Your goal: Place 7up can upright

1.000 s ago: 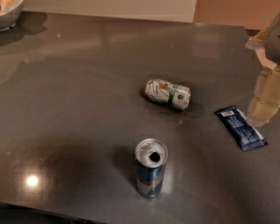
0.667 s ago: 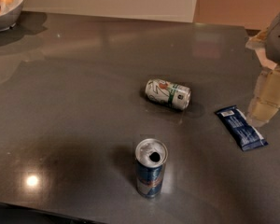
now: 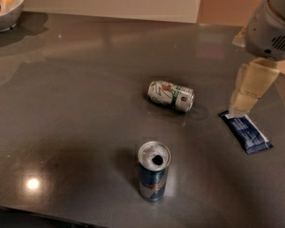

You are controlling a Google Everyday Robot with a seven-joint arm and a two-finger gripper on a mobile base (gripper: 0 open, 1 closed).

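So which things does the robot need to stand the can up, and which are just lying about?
For the job: 7up can, lying on its side mid-table; gripper, at the right by the blue packet.
Just lying about: blue can, upright; blue packet; bowl, far left corner.

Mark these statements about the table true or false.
1. The small silvery-white 7up can with a green band lies on its side on the dark grey table. True.
2. The slim blue-and-silver can is tipped over. False: it stands upright, nearer the camera, with its top opened.
3. The robot's pincer holds the 7up can. False: it hangs at the right by the flat blue packet, apart from the can.
4. A grey bowl of pale round food sits at the far left corner. True.
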